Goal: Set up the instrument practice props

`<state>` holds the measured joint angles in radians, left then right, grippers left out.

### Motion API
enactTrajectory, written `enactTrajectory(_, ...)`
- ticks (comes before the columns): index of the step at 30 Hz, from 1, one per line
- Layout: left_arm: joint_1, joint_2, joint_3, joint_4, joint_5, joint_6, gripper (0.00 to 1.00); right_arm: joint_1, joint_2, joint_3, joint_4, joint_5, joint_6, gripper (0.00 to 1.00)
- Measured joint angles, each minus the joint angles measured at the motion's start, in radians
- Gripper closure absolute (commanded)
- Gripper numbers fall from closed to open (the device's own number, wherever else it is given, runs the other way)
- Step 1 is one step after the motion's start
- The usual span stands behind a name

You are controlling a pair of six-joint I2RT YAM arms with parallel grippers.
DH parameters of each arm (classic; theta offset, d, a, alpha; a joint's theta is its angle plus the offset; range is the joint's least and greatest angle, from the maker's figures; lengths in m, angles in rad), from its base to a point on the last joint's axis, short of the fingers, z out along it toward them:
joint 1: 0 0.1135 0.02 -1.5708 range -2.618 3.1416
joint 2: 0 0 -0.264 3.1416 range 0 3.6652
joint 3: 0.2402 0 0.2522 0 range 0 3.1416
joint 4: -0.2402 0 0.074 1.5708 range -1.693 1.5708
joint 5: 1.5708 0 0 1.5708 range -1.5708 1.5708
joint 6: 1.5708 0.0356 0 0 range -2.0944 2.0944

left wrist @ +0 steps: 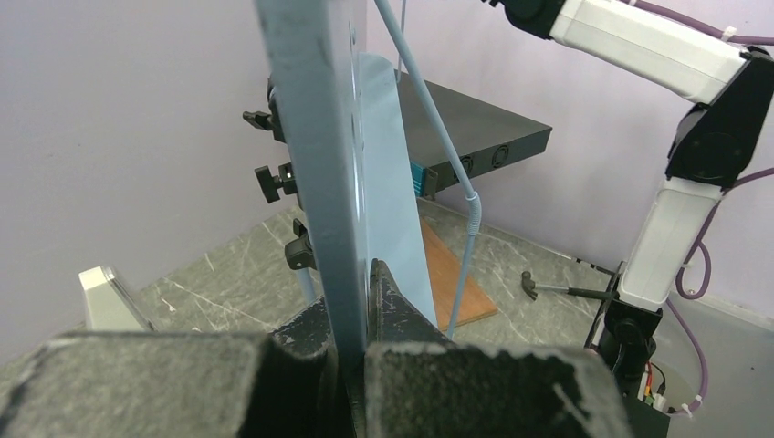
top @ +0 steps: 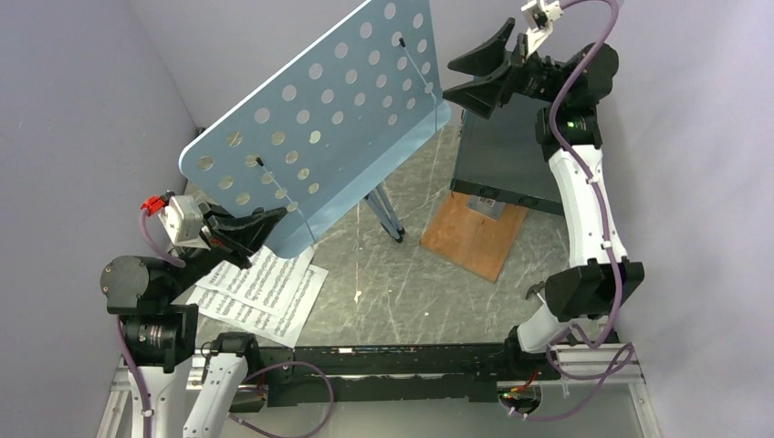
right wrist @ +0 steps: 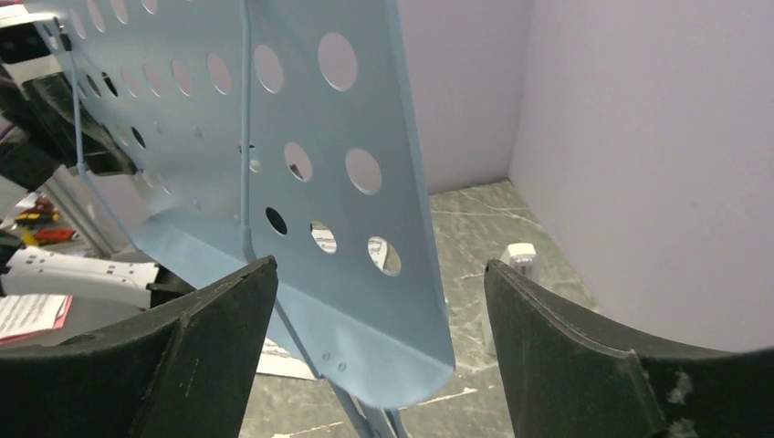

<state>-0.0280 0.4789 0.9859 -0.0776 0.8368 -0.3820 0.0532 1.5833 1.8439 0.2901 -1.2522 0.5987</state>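
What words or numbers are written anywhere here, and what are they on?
No text here can be read.
Sheet-music pages: printed lines, too small to read.
Pink-edged paper in the right wrist view: print too blurred to read.
Music stand: only holes, no writing to be seen.

Scene's lit bright and even from overhead, only soft shadows being thrown under the music stand point(top: 315, 128) onto the table point(top: 402, 292). In the wrist views the near fingers point(right wrist: 183, 365) are rendered blurry, with mild sheen on the stand.
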Motion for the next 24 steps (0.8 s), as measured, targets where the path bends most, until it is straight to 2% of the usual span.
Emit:
enactTrajectory(3, 0.000, 0.004, 0.000, 0.006, 0.006, 0.000, 1.00, 0.021, 0.054, 0.071, 0.016, -0.036, 0.026, 0.27)
enactTrajectory(8, 0.000, 0.007, 0.000, 0.013, 0.016, -0.001, 1.00, 0.056, 0.137, 0.111, 0.135, -0.099, 0.142, 0.26)
enactTrajectory(12, 0.000, 0.011, 0.000, 0.019, 0.024, -0.002, 1.00, 0.109, 0.172, 0.111, 0.098, -0.122, 0.130, 0.28)
enactTrajectory(14, 0.000, 0.013, 0.000, 0.022, 0.030, -0.001, 1.00, 0.135, 0.176, 0.111, 0.076, -0.129, 0.117, 0.38)
enactTrajectory(16, 0.000, 0.016, 0.000, 0.025, 0.034, -0.001, 1.00, 0.155, 0.176, 0.111, 0.078, -0.141, 0.115, 0.63)
enactTrajectory(19, 0.001, 0.016, 0.001, 0.022, 0.034, -0.002, 1.00, 0.154, 0.181, 0.110, 0.136, -0.192, 0.148, 0.94)
enactTrajectory(20, 0.001, 0.017, 0.002, 0.021, 0.031, -0.006, 1.00, 0.148, 0.183, 0.109, 0.166, -0.218, 0.168, 1.00)
enactTrajectory(21, 0.002, 0.018, 0.002, 0.017, 0.031, -0.006, 1.00, 0.140, 0.184, 0.107, 0.206, -0.255, 0.203, 1.00)
enactTrajectory(22, 0.002, 0.018, 0.002, 0.006, 0.029, -0.008, 0.91, 0.133, 0.182, 0.103, 0.252, -0.296, 0.251, 1.00)
enactTrajectory(24, 0.003, 0.019, 0.011, -0.013, 0.017, -0.018, 0.57, 0.122, 0.169, 0.086, 0.312, -0.322, 0.313, 1.00)
